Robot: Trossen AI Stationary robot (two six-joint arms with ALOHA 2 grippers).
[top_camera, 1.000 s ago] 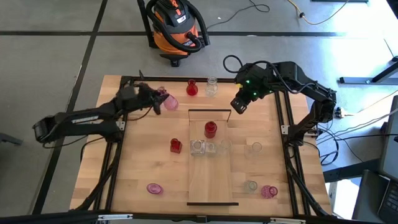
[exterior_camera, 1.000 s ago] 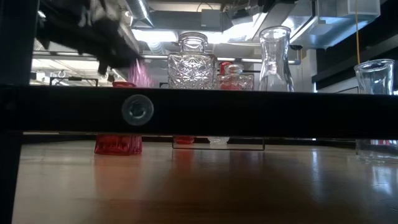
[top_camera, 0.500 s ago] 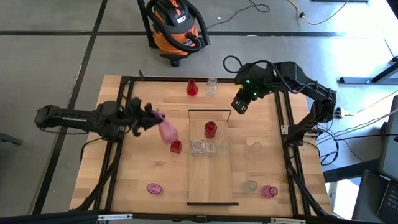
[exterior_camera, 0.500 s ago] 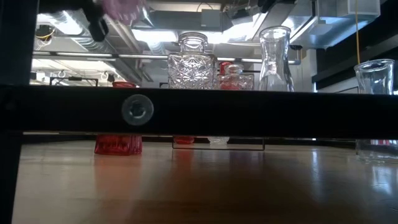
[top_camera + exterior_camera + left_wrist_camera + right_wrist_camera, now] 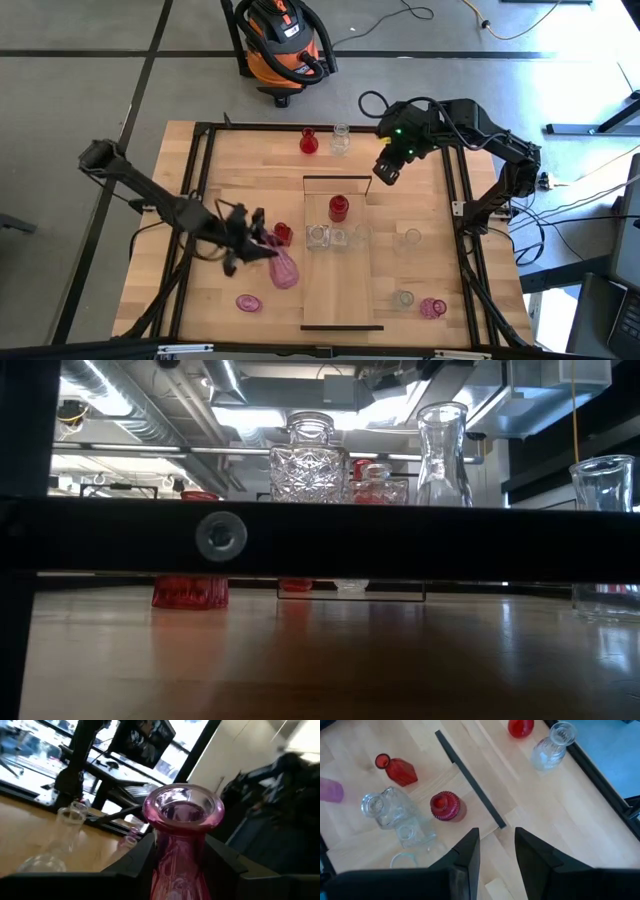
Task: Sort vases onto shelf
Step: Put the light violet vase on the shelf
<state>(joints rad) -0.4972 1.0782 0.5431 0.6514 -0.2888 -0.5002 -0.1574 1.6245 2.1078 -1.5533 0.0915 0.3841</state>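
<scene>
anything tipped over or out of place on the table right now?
Two pink vases stand upright on the tabletop near the front edge: one front left, one front right. The rest stand upright. The left gripper holds a third pink vase beside the shelf.

Grey floor [image 5: 90, 70] crossed by dark seams surrounds the wooden tabletop [image 5: 235, 165]. An orange-and-black shop vacuum [image 5: 283, 42] stands beyond its far edge, with cables [image 5: 590, 200] trailing nearby. Overhead, ceiling ducts [image 5: 150, 415] and pipes run under bright lights.
</scene>
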